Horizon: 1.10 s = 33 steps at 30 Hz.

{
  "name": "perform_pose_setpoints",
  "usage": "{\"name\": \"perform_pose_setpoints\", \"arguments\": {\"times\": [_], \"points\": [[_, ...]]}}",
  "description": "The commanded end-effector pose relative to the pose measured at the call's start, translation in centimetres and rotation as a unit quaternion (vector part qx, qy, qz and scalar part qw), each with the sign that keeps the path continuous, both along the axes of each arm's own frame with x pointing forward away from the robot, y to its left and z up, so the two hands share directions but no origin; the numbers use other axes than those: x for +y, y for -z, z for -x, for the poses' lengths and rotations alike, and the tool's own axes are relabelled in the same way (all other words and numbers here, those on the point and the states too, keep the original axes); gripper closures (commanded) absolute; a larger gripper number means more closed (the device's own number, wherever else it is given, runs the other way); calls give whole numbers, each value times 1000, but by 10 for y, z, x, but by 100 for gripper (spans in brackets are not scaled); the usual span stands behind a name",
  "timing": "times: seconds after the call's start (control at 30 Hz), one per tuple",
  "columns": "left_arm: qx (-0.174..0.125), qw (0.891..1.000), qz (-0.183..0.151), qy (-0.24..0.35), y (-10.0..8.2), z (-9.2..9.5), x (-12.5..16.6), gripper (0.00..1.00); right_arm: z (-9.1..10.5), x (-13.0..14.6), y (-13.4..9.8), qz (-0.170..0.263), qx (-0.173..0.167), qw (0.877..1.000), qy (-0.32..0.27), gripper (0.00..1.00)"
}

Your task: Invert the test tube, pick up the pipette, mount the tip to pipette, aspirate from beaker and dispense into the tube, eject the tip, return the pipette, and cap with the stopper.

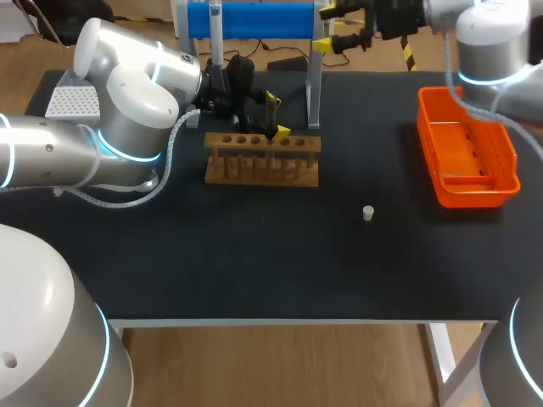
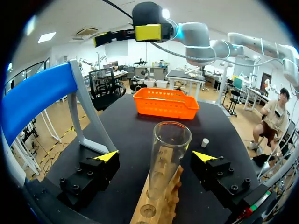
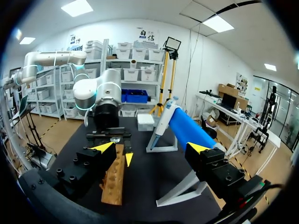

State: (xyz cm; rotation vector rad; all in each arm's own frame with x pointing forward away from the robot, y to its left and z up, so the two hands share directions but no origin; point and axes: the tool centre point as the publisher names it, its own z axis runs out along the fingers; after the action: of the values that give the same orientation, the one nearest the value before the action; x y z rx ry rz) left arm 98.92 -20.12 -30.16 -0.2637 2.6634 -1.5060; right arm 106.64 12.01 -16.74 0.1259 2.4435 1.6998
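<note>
Clear glass test tube stands upright in the brown wooden rack, between the open left fingers; the right fingers, open too, are far.

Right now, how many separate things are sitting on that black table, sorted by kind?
Test tube: 1
Wooden rack: 1
Pipette: 1
Blue stand: 1
Orange basket: 1
White stopper: 1
White perforated box: 1
Total: 7
</note>
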Motion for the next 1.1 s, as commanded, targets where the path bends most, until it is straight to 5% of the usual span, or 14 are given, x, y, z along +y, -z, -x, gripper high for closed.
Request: {"name": "perform_pose_setpoints", "arguments": {"times": [0.03,0.33,0.67,1.1], "points": [[-1,1000,0,-1,0,1,0,0,45,-48,-9,5,-4,1000,12,0],[-1,1000,0,-1,0,1,0,0,106,-97,4,39,1,999,3,0],[-1,1000,0,-1,0,1,0,0,164,-105,49,77,6,996,-40,0],[-1,1000,0,-1,0,1,0,0,184,-92,125,122,32,991,-52,0]]}}
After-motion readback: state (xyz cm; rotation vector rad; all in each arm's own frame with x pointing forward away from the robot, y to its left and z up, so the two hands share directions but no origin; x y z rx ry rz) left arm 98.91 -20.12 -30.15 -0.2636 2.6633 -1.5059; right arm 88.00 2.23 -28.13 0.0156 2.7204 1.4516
